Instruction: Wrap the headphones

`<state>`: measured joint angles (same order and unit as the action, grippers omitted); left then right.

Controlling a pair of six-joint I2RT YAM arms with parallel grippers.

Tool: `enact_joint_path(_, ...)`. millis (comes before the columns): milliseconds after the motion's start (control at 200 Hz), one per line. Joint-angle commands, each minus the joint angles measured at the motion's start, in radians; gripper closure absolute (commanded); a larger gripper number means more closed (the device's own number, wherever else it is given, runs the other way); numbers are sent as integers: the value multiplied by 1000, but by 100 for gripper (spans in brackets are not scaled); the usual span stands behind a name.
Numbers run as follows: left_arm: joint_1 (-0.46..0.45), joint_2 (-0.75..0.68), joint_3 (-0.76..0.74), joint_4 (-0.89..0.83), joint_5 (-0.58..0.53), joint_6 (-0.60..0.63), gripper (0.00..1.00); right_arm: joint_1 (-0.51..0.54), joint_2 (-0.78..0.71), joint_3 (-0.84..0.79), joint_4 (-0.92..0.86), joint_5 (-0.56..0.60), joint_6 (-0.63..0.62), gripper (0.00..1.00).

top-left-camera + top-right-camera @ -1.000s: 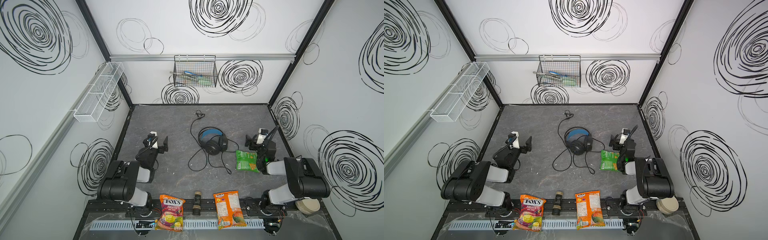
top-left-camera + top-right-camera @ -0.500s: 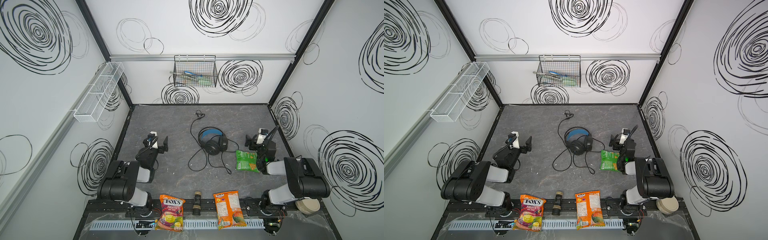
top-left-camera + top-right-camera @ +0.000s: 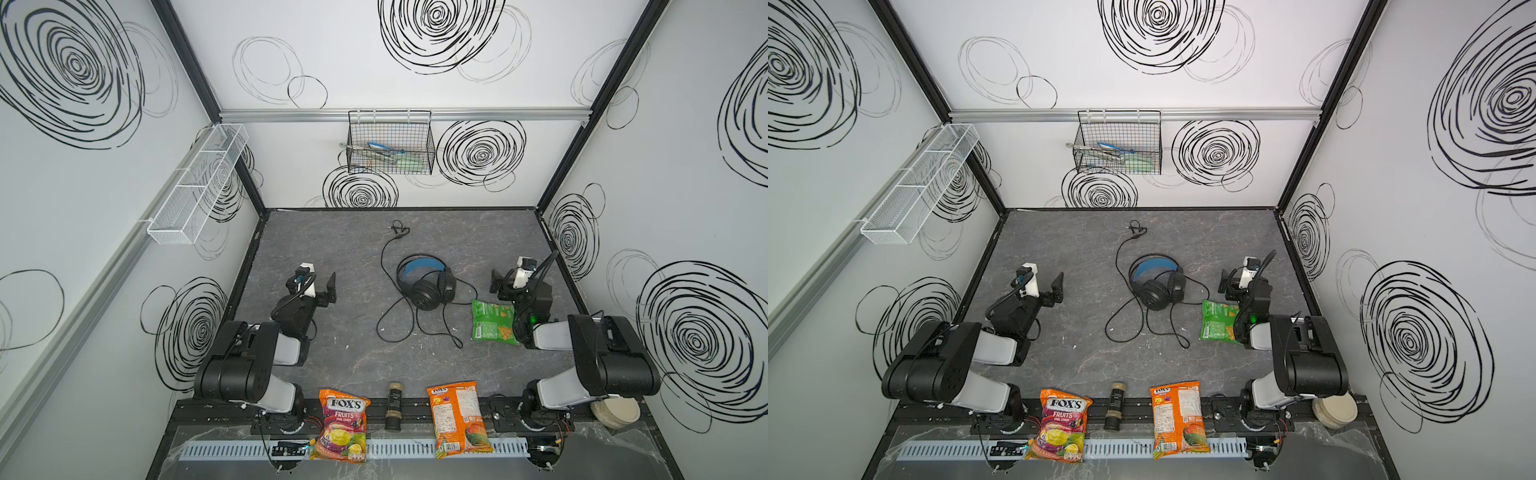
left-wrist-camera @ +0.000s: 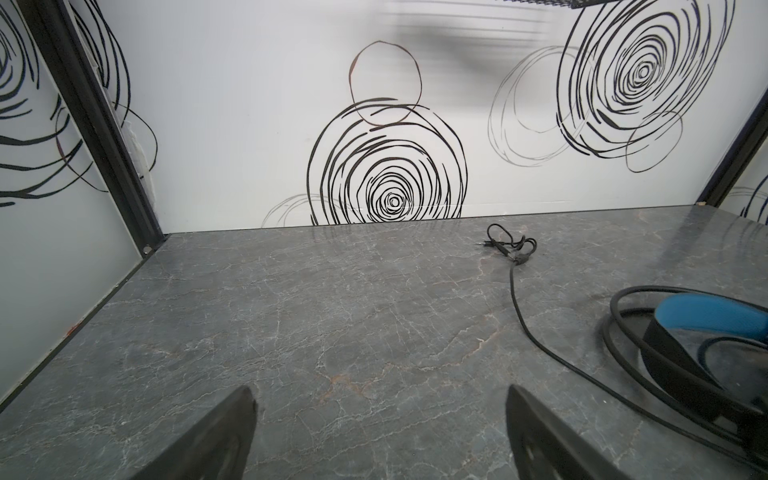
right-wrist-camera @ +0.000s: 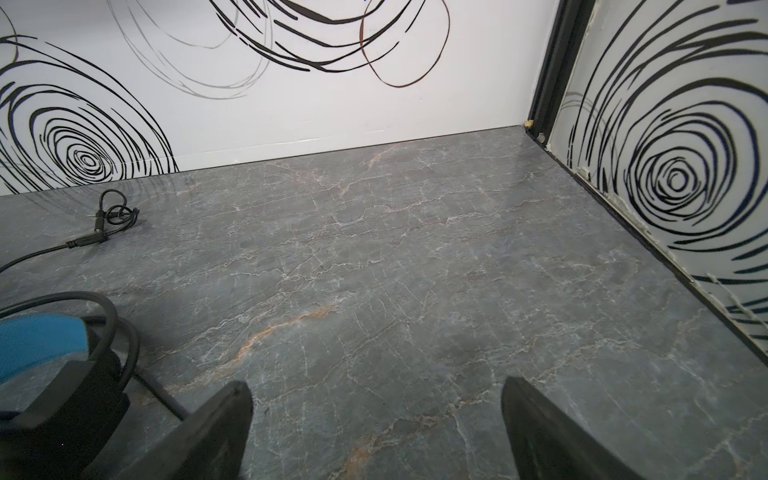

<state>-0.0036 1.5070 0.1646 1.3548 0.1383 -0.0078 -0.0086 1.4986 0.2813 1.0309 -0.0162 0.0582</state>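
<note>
Now, left: we see the left gripper [image 3: 320, 287] low, jaws wide, empty.
Right: the right gripper [image 3: 503, 286] likewise, wide, empty.
Top views only: the headphones [image 3: 426, 293] whole, mid-frame.

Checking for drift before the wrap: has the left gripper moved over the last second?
No. In both top views the left gripper sits at the same offset from the table's left edge as before.

Open table [image 3: 353, 257] left of headphones [image 3: 426, 293] — green bag [image 3: 492, 328] crowds their right.
</note>
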Motion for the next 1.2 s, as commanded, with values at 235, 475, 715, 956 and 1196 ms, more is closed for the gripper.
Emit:
enact_joint_path(235, 2, -28, 16, 19, -76, -21, 4, -4, -23, 4, 38, -2, -26, 3)
enact_joint_path(475, -123, -220, 229, -567, -389, -37, 4, 22, -29, 418, -641, 265, 150, 3)
enact_joint_path(715, -199, -221, 671, -1275, -231, -316, 4, 51, 151, 800, -1131, 93, 302, 3)
enact_joint_path(956, -478, -19, 1041, -1652, -105, -436, 4, 161, 313, 971, -1306, -8, 440, 3)
enact_joint_path(1196, -508, 344, 1438, -1958, 11, -370, 4, 229, 297, 990, -1388, -116, 454, 3)
